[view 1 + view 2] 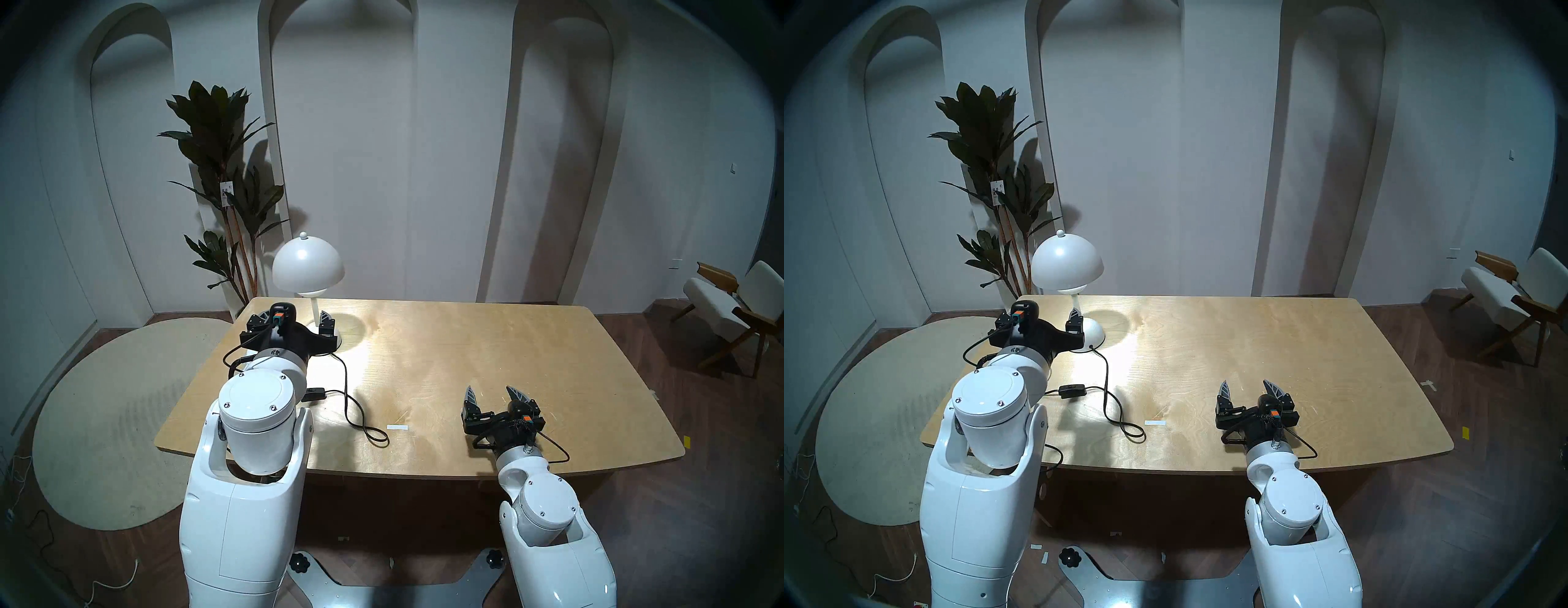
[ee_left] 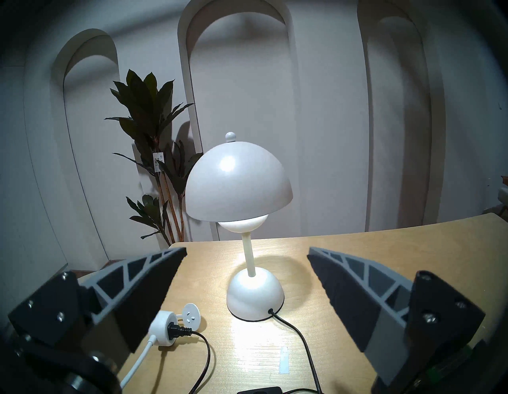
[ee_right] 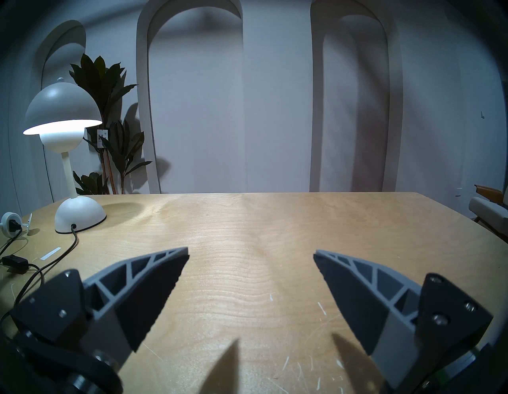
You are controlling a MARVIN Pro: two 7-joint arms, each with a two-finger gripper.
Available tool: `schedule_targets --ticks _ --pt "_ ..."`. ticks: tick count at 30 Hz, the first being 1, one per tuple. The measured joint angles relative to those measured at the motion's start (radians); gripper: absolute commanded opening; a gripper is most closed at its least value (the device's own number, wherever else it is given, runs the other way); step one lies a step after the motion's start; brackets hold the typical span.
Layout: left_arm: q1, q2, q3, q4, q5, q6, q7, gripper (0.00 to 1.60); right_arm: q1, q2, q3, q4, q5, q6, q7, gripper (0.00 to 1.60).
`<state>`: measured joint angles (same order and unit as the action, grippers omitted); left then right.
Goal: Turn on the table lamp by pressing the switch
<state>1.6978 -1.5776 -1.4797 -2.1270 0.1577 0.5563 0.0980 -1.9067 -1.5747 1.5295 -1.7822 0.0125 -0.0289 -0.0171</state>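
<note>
While its bulb glows under the shade, the white table lamp with a glossy dome shade, small top knob, thin stem and round domed base (image 1: 307,265) stands upright at about eleven o'clock on the pale wooden table with rounded corners (image 1: 509,361), near the far edge. Light spills from beneath the shade onto the base and the wood around it. A thin black cord (image 1: 345,382) leaves the base toward six o'clock, loops on the tabletop and runs to the small black oblong plastic switch box (image 1: 1072,390).

That switch lies flat on the table at about eight o'clock, well nearer the front edge than the lamp. Its long axis runs roughly from nine o'clock to three o'clock, with cord at both ends. Nothing touches it.

The left gripper (image 1: 292,320) hovers high above the table, well back from the lamp base, jaws spread wide, holding nothing. At about five o'clock the right gripper (image 1: 496,395) sits over bare wood, well apart from the lamp, jaws likewise spread and empty.

Beside the lamp base, a round white socket block with a white cable (image 2: 163,330) holds a black plug.
</note>
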Motion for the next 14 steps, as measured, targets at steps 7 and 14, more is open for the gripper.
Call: schedule_targets --ticks 7,14 --pt "0.006 0.015 0.002 -0.005 -0.001 -0.013 -0.001 1.6 0.0 0.0 0.0 0.0 0.0 0.0 0.0 1.6" --pt "0.006 0.022 0.008 -0.006 0.001 -0.017 -0.001 1.6 0.0 0.0 0.0 0.0 0.0 0.0 0.0 1.6"
